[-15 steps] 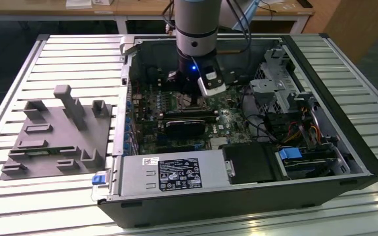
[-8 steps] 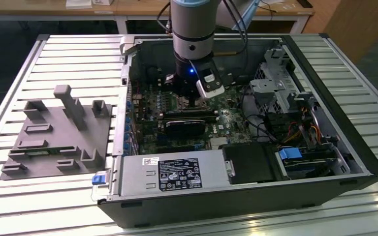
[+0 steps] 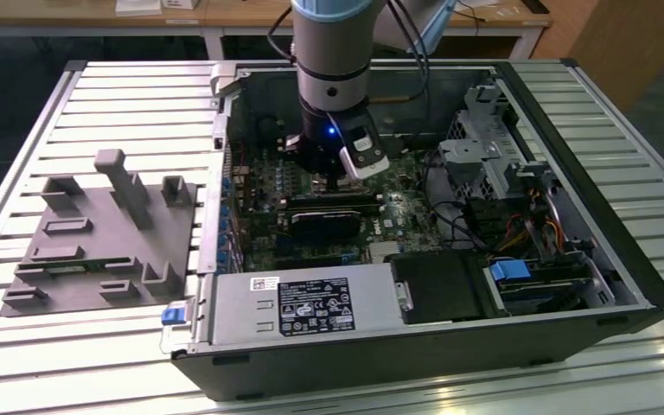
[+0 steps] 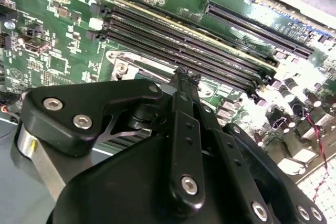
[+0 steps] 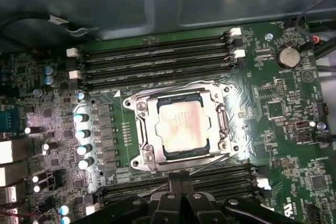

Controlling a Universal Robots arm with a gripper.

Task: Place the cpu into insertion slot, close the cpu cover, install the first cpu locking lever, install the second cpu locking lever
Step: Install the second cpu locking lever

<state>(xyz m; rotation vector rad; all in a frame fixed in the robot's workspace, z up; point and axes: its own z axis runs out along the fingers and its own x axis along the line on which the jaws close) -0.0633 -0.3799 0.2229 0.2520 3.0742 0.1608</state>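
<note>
In the first wrist view the cpu (image 5: 180, 124) lies flat in the insertion slot (image 5: 137, 157), its silvery top showing through the window of the cpu cover (image 5: 151, 129). The cover is down over the chip. A thin metal lever (image 5: 222, 123) runs along one side of the socket. My gripper (image 5: 181, 186) hangs just beside the socket's edge, over the memory slots (image 5: 220, 179), with its black fingers pressed together and nothing between them. In the second wrist view the gripper (image 4: 186, 75) tips sit right at the socket's metal frame (image 4: 125, 66). In the exterior view the gripper (image 3: 329, 183) is low inside the open computer case.
Long black memory slots (image 5: 157, 61) flank the socket on both sides. A black block (image 3: 322, 223) sits on the board in front of the arm. The power supply (image 3: 297, 316), drive cage (image 3: 482, 160) and cables (image 3: 459, 220) crowd the case. A grey fixture (image 3: 101, 233) lies at the exterior view's left.
</note>
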